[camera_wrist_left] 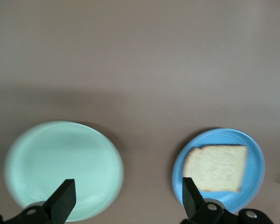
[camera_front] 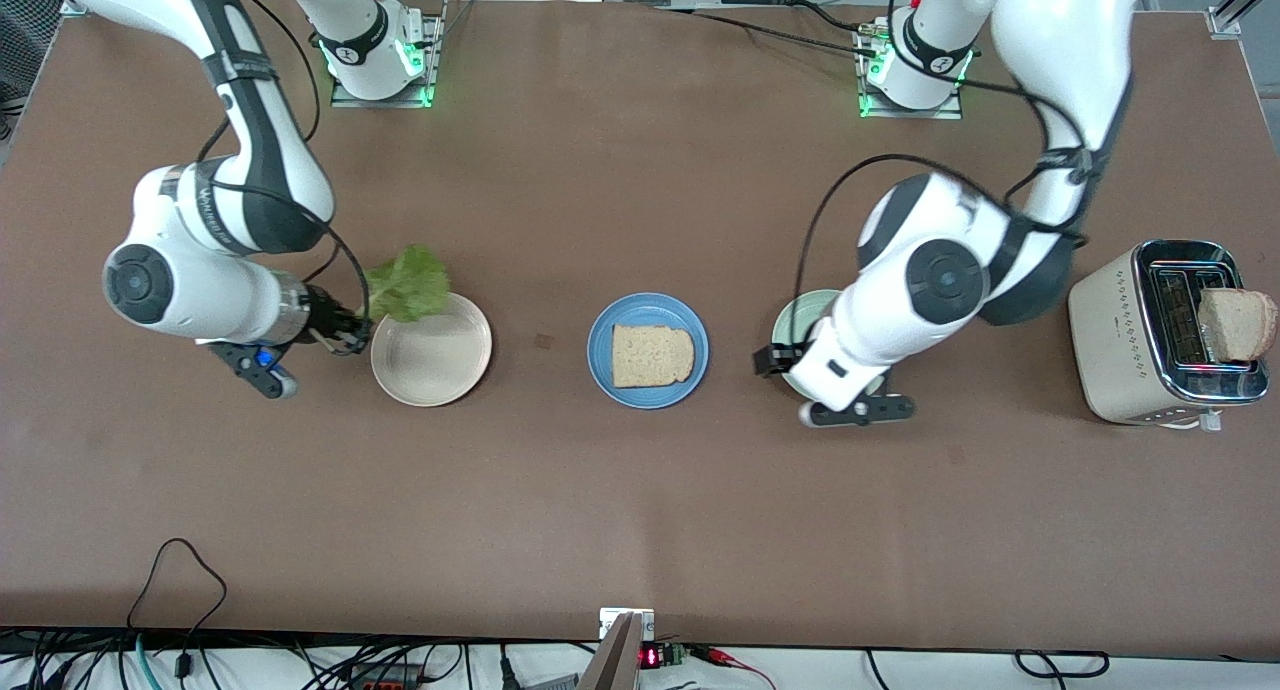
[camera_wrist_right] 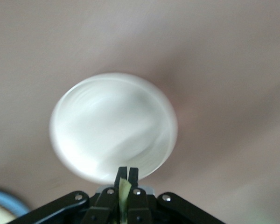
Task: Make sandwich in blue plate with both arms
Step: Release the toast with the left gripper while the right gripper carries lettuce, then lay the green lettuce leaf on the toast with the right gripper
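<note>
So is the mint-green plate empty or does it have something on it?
Empty. The left wrist view shows the mint-green plate with a bare surface; the one bread slice lies on the blue plate beside it.

plates: three on the table [camera_front: 640, 530], namely one blue plate [camera_front: 600, 355], one cream-white plate [camera_front: 430, 365] and one pale mint-green plate [camera_front: 800, 325]. bread slices: two, namely one bread slice [camera_front: 652, 355] on the blue plate and one toast slice [camera_front: 1237, 324] standing in the toaster. lettuce leaves: one lettuce leaf [camera_front: 408, 284]. toasters: one toaster [camera_front: 1120, 345]. robot arms: two. grippers: two, namely one left gripper [camera_wrist_left: 126, 198] and one right gripper [camera_wrist_right: 126, 175].
</note>
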